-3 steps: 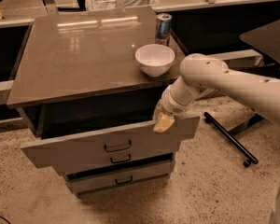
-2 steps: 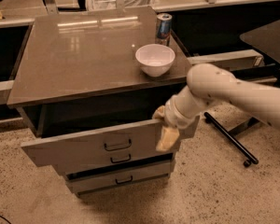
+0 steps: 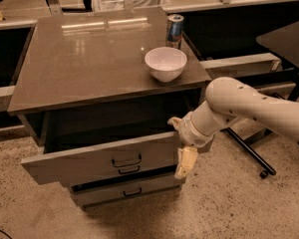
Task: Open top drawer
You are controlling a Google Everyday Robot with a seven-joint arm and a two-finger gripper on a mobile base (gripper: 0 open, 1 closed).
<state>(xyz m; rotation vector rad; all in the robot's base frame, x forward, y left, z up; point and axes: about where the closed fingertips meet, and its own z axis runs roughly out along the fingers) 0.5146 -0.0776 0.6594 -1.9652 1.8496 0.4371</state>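
top drawer (image 3: 104, 161) pulled partway out, inside too dark to make out, gripper (image 3: 184, 153) at its right front corner, can't tell if it's clamped or loose, white bowl (image 3: 165, 63) and can (image 3: 175, 29) on cabinet top (image 3: 89, 59), arm (image 3: 249, 106) cut off at right

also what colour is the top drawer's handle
Black handle, best in the camera view; the gripper hangs by a corner of the top drawer.

One camera is looking steeply down from near the front of the table (image 3: 89, 59); tool (image 3: 182, 143) hanging below its front-right corner.
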